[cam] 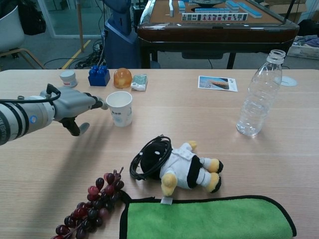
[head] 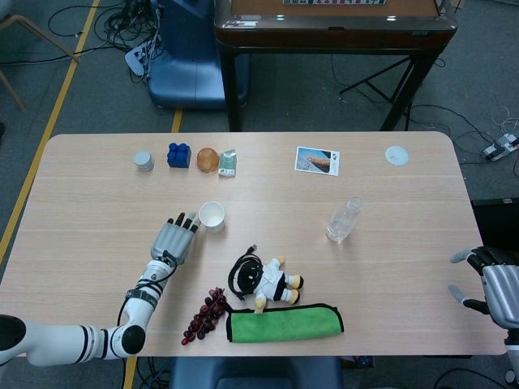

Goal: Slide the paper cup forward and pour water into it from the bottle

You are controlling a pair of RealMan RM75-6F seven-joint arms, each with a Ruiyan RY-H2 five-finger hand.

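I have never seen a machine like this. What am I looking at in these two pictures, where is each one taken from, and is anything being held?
This is a robot with two arms, each ending in a mechanical hand, steered remotely by a person. One picture looks down from its head, the other looks forward from its chest.

The left hand reaches over the table, its fingers straight and touching the side of an upright paper cup; it pushes rather than grips. The right hand waits at the table's right edge, fingers apart, holding nothing.

An uncapped clear bottle stands to the right. Near the front lie a stuffed toy, plastic grapes and a green cloth. At the far side are a blue block, an orange ball, a photo card and a small jar.
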